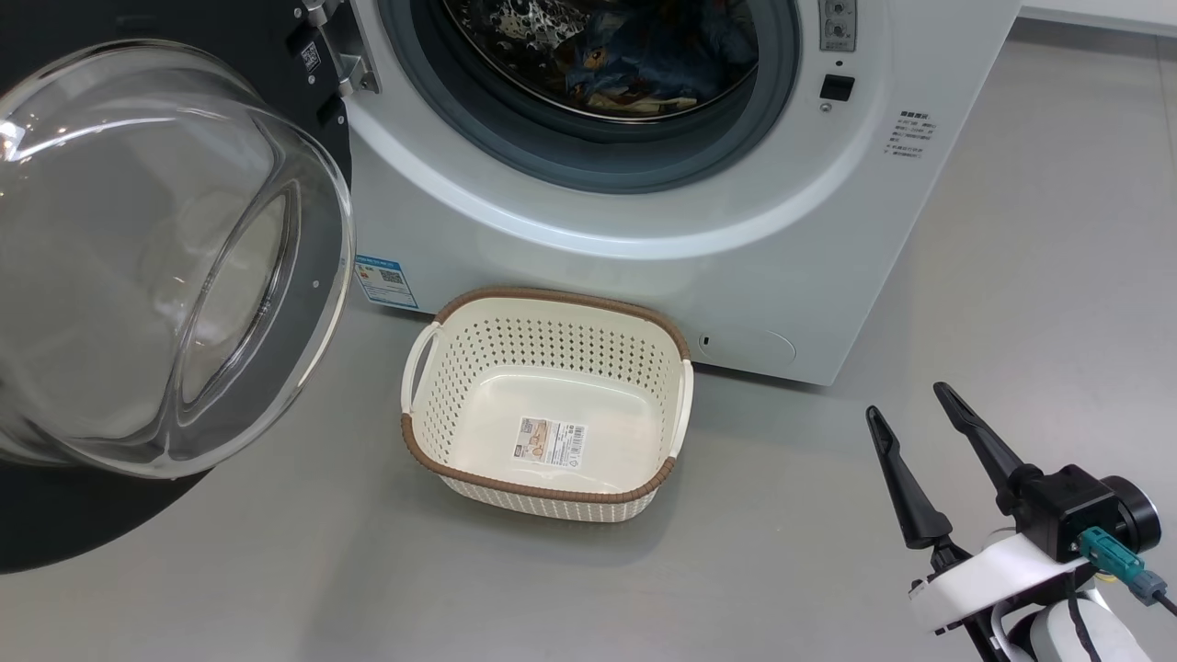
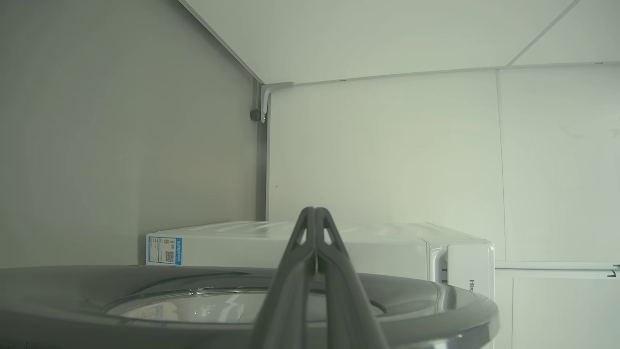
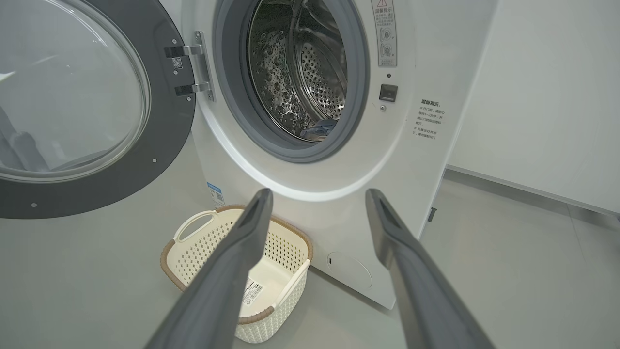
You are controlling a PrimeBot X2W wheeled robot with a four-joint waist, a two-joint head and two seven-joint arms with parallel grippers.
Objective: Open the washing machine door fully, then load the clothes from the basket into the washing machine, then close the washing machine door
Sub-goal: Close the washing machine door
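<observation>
The grey floor (image 1: pixel 1011 276) before the big white front-loading washing machine (image 1: pixel 644 267) carries the small cream-white perforated plastic basket with a brown woven-look rim (image 1: pixel 552 299). The basket stands just in front of the machine's lower panel, between a small blue label sticker (image 1: pixel 386 280) and a round service cover (image 1: pixel 747 347), and a printed label sticker (image 1: pixel 550 441) lies on its floor. The large round washing machine door with a glossy black rim and a bulging clear glass bowl (image 1: pixel 156 267) stands wide open on its metal hinge (image 1: pixel 345 69) at the machine's left, projecting above and left of the basket. The clothes, blue fabric with orange-brown print (image 1: pixel 644 55), lie in the steel perforated drum (image 3: pixel 315 72) behind the grey rubber gasket (image 1: pixel 588 156). The right gripper (image 1: pixel 907 401) hangs over the floor to the right of the basket, well apart from it and from the drum opening, with its two long dark fingers spread wide and nothing between them. The left gripper (image 2: pixel 315 209) has its fingers pressed together on nothing and rises beside the door's rim; whether it touches the rim cannot be told. The head view cuts off the door's left edge and the upper drum. Separate garments cannot be told apart in the dim drum.
</observation>
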